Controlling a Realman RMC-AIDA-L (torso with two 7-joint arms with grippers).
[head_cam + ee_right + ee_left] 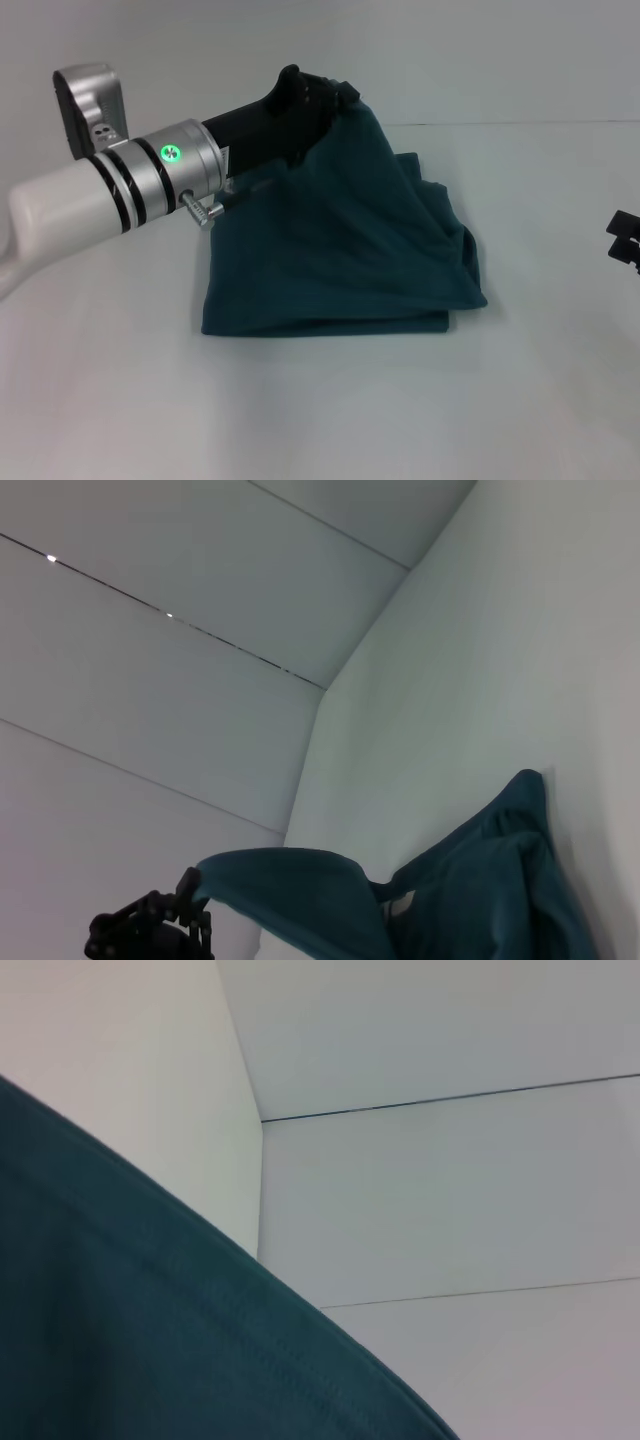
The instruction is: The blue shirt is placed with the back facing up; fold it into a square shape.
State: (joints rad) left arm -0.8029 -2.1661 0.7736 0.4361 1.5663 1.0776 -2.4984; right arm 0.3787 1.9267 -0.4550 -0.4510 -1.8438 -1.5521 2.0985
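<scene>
The blue shirt (340,260) lies on the white table (320,410) as a partly folded heap, with one edge pulled up into a peak at the back. My left gripper (335,100) reaches in from the left and is shut on that raised edge, above the heap's far side. Teal cloth (120,1310) fills the near corner of the left wrist view. The right wrist view shows the shirt (490,880) stretching from the heap up to the left gripper (195,900). My right gripper (625,240) is raised at the table's right edge, apart from the cloth.
A pale wall stands behind the table's far edge (520,123). Bare white tabletop surrounds the shirt in front and on both sides.
</scene>
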